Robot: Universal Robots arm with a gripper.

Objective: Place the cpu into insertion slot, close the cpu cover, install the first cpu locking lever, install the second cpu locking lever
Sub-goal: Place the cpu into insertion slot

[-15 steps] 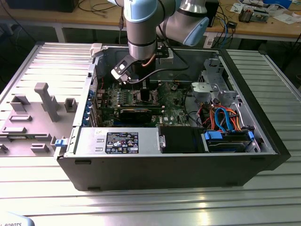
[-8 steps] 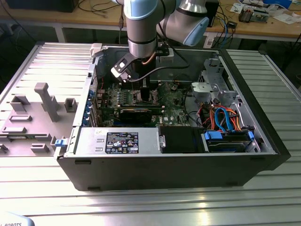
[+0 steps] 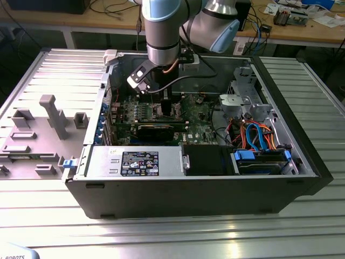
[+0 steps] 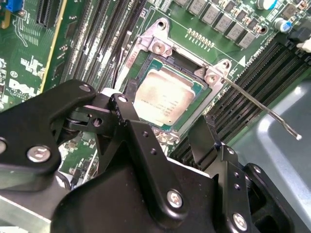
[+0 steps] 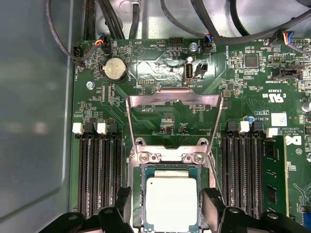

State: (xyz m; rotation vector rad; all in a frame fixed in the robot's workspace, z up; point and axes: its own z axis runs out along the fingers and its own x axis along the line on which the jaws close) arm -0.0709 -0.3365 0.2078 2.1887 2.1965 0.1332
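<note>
1. While reaching with the arm (image 3: pixel 161 32) down into the open computer case (image 3: pixel 188 197) on the table (image 3: pixel 302 232), hanging over the green circuit board (image 3: pixel 200 129) near the case's far wall.
2. Holding the tool (image 5: pixel 167 201) spread wide and gripping nothing, with the black fingers (image 5: pixel 212 204) standing one at each side of the insertion slot (image 5: pixel 170 159), just outside its silver rim.
3. Lying flat in that slot in both wrist views: the cpu (image 5: pixel 171 204), dull metal top facing up, sitting between the fingers and touching neither.
4. Standing open: the cpu cover (image 5: pixel 173 100), swung back from its hinge away from the cpu, with green board showing through its square window, the exact tilt being hard to judge.
5. Sticking out unlatched in the second wrist view: a thin locking lever (image 4: pixel 257 104), running from the slot's corner across the dark memory slots (image 4: pixel 252 73) toward the grey case wall.
6. Flanking the slot on two sides in the first wrist view: banks of those long memory slots, carrying white clips (image 5: pixel 101 127) at their ends.
</note>
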